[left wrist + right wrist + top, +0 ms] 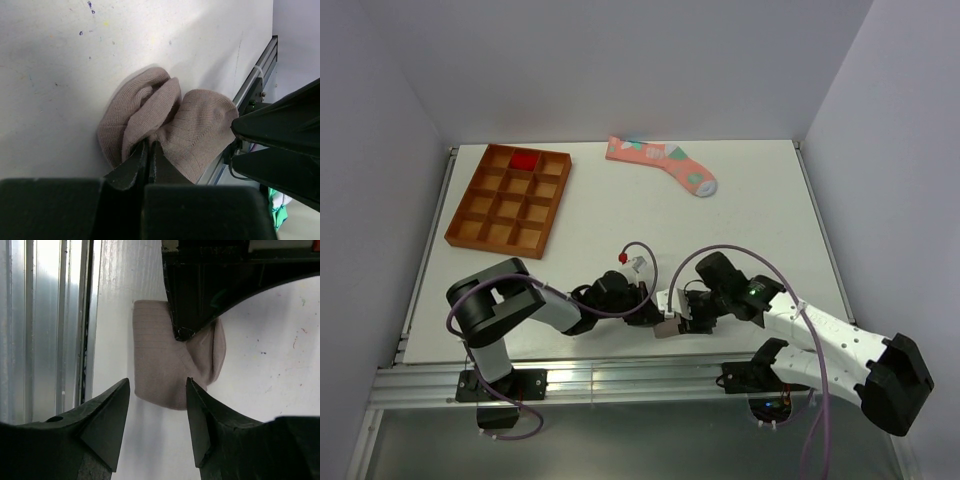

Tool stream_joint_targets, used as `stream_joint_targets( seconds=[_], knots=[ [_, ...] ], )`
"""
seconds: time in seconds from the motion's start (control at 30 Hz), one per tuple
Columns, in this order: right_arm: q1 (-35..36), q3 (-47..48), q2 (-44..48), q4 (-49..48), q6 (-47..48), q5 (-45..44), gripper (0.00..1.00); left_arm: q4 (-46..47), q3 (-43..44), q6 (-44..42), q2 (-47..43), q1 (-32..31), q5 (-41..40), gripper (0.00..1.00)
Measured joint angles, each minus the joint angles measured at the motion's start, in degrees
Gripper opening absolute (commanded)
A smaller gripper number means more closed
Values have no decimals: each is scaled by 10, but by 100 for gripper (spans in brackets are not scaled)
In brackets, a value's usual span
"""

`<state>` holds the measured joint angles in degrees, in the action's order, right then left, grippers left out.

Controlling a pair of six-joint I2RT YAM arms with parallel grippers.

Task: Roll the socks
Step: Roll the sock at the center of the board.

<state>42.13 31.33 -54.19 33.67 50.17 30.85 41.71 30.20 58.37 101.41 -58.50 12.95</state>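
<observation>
- The grey-brown sock [170,125] lies bunched at the worktop's [60,75] near edge.
- The left fingers [132,167] are shut, pinching a fold of it.
- The right fingers [107,415] stand wide apart, empty, just beside it.
- Best to grip the loose end low, then roll it towards the pinned fold, away from the edge.

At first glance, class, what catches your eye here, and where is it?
At the table's near edge lies a bunched grey-brown knitted sock: the left gripper is shut on its fabric, the right gripper open close beside it. By the far edge lies a salmon-pink sock with teal and white patches; far left, an orange compartment tray holds something red.
</observation>
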Motion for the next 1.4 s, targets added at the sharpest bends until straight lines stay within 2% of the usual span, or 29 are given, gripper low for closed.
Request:
stream_joint_targets(
  seconds=[0.23, 0.57, 0.7, 0.77, 0.87, 0.9, 0.97, 1.0, 1.3, 1.4],
  knots=[
    [33, -10, -40, -17, -4, -21, 56, -3, 3, 0, 2, 6, 12, 0],
    [38, -10, -88, -50, -11, -32, 54, 2, 5, 11, 9, 13, 31, 0],
    [39, -10, -110, -72, -12, -39, 50, 15, 4, 20, 17, 18, 42, 0],
    [39, -10, -121, -83, -14, -42, 47, 19, 2, 25, 18, 19, 45, 0],
    [38, -8, -134, -95, -17, -45, 33, 26, -1, 29, 20, 21, 48, 0],
    [38, -5, -139, -96, -19, -45, 25, 28, -2, 30, 20, 21, 48, 0],
    [38, 5, -150, -91, -23, -44, 18, 29, -5, 30, 19, 22, 49, 0],
    [38, 11, -157, -86, -25, -44, 15, 26, -5, 29, 16, 22, 49, 1],
    [10, 107, -273, -14, -23, 16, 13, -82, -15, -17, -66, 23, -8, 24],
    [-5, 133, -305, 12, -19, 37, 12, -109, -19, -26, -94, 24, -34, 25]
  ],
)
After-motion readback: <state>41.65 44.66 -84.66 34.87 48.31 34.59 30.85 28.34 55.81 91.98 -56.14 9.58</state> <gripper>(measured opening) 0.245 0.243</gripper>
